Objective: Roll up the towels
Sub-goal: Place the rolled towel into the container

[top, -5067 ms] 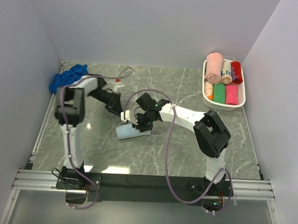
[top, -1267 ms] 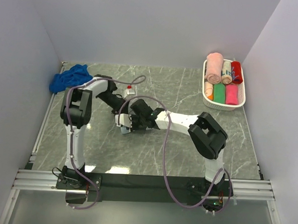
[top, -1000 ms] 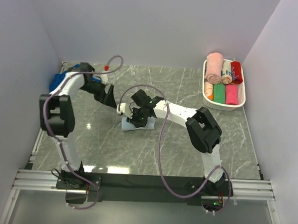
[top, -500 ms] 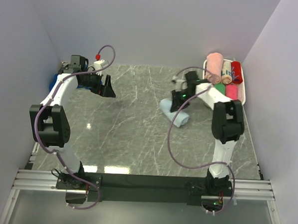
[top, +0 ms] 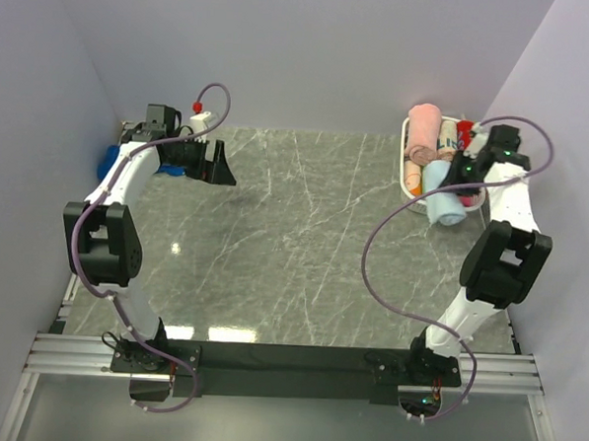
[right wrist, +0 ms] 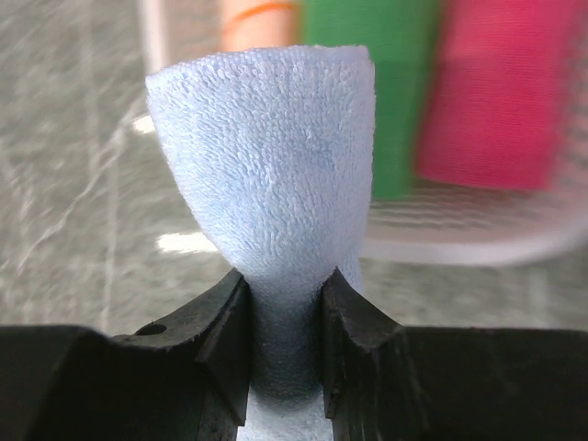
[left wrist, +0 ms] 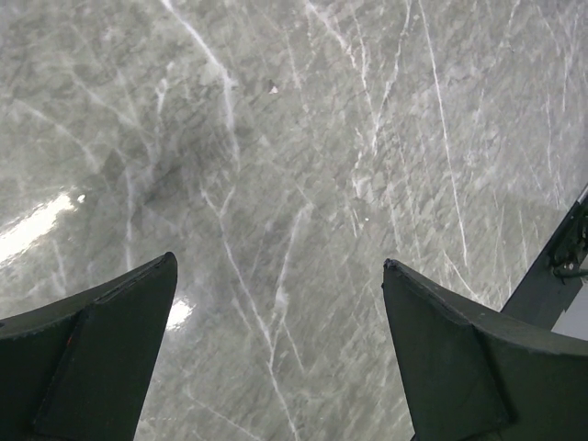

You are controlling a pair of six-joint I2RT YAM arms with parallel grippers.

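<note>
The pale sky blue towel (top: 442, 196) is a tight roll hanging in the air at the near left rim of the white basket (top: 408, 187). My right gripper (top: 461, 177) is shut on it. In the right wrist view the roll (right wrist: 266, 138) is pinched at its waist between the jaws of that gripper (right wrist: 283, 285), and its free end flares out above them. The deep royal blue towel (top: 107, 159) lies crumpled in the back left corner, mostly hidden behind my left arm. My left gripper (top: 214, 165) hovers open to its right, over bare marble (left wrist: 276, 184), with nothing between its fingers (left wrist: 110, 349).
The basket holds rolled towels: pink (top: 423, 131), red (top: 467, 141), green (right wrist: 372, 101), bright pink (right wrist: 496, 92) and an orange-banded one (right wrist: 253, 23). Grey walls close in the back and both sides. A metal rail (top: 268, 355) runs along the near edge.
My right arm has carried the pale blue roll from the table's right middle up to the basket's rim. The left gripper has drifted slightly toward the back, still open.
</note>
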